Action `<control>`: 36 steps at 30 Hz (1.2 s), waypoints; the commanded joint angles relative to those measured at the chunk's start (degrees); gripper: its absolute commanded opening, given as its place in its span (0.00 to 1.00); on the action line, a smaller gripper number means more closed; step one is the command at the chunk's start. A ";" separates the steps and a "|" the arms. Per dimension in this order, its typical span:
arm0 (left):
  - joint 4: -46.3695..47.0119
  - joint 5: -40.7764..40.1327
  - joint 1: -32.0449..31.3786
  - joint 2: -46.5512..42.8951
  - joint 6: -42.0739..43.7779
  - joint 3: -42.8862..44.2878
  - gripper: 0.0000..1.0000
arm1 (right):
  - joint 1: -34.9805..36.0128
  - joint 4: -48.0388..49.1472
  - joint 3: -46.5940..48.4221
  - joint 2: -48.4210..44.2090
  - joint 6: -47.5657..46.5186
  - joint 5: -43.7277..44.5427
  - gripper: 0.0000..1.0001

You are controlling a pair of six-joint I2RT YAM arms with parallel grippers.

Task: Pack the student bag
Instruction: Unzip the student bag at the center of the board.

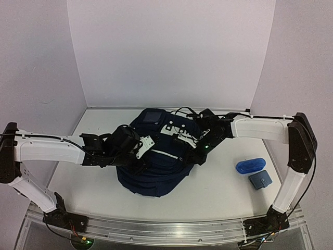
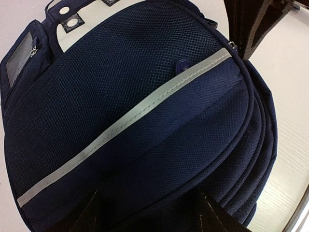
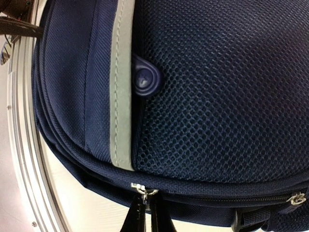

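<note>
Bag (image 1: 151, 169) sat mid-surface (image 1: 218, 195), right hand (image 3: 145, 215) pinched shut on the zip pull (image 3: 141, 189) at its 3 o'clock, left hand (image 2: 149, 217) spread wide against its 9 o'clock side; the zip needed a steady pull along the track, left bracing the fabric.

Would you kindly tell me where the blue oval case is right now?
In the top view, the blue oval case lies right of the student bag, apart from it, just beyond the small grey-blue pouch and beside the right arm.

White arm links (image 1: 52, 151), black joints (image 1: 299, 146) (thin cables (image 1: 183, 110))
</note>
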 commanded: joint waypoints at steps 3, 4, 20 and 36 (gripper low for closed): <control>4.29 -0.88 -0.56 1.82 1.37 0.28 0.57 | 2.03 2.13 -1.52 -6.10 5.95 -1.56 0.00; 4.71 -1.09 -0.56 2.58 1.01 0.55 0.54 | 2.55 2.09 -1.79 -6.50 6.57 -2.09 0.00; 12.16 -2.15 0.51 5.81 -4.43 0.42 0.24 | 12.92 2.42 -0.78 -3.76 12.84 -5.32 0.00; 9.58 -1.22 -2.13 -5.64 -19.64 -0.40 0.49 | 9.33 1.96 1.08 -11.95 17.53 -12.85 0.54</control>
